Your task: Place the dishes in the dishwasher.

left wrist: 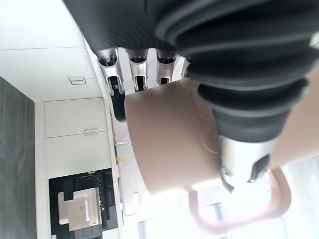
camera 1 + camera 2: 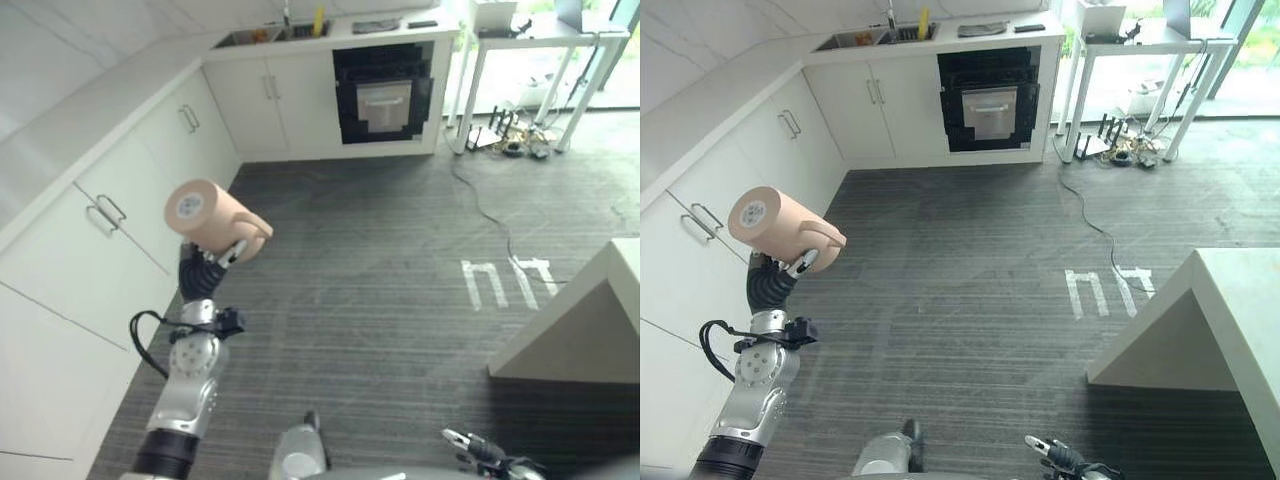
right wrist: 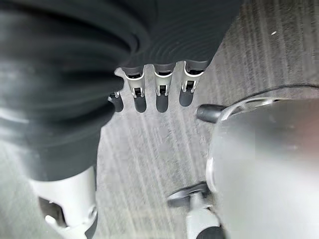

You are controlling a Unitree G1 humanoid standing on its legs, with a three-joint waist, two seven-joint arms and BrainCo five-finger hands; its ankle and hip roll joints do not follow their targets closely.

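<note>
A peach mug [image 2: 215, 220] with a handle is held up in the air on its side, base toward me, by my left hand [image 2: 205, 272]. The fingers [image 1: 137, 82] and thumb [image 1: 244, 159] are curled round the mug [image 1: 169, 139]. It hangs in front of the white lower cabinets [image 2: 110, 230] on the left. A black appliance front [image 2: 385, 95] with a silver panel sits in the far cabinet run. My right hand [image 2: 480, 448] hangs low near the floor with relaxed fingers [image 3: 162, 94] and nothing in it.
A sink [image 2: 265, 35] is set in the far counter. A white table [image 2: 540, 40] stands at the back right with cables on the floor beneath. A white counter corner [image 2: 590, 320] juts in at the right. White marks [image 2: 505, 280] are on the grey floor.
</note>
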